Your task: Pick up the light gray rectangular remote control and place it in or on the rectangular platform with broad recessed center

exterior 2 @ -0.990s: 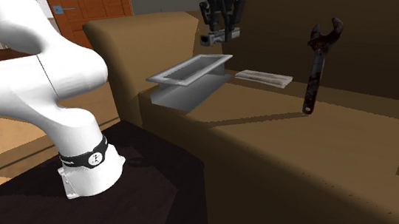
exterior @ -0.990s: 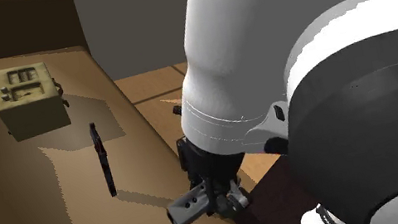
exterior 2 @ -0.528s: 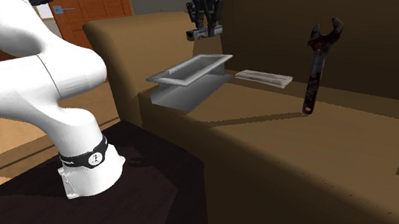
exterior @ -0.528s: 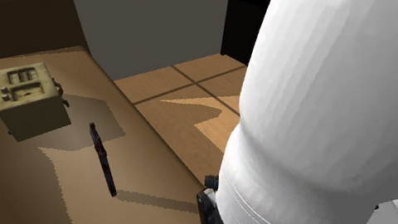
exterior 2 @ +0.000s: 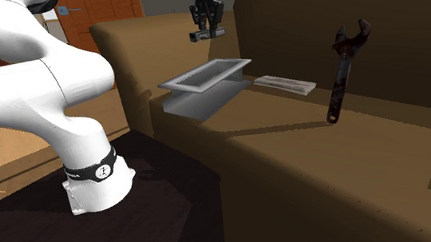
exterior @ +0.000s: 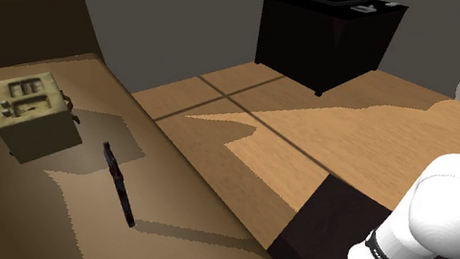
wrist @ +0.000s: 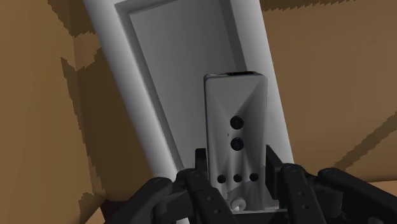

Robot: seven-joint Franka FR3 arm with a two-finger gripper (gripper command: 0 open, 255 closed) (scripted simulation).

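The shoulder view looks down along the brown sofa seat from beside the dark box stand. The second exterior view faces that seat from low down, sharing the dark upright wrench. The wrist view looks closely down on the grey recessed rectangular platform.

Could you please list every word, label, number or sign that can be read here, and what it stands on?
"!": white sign on the black base band.
White lettering on that band, shoulder view: too small to read.
remote control: dark round buttons, no lettering.
beige box: raised marks on top, not legible.
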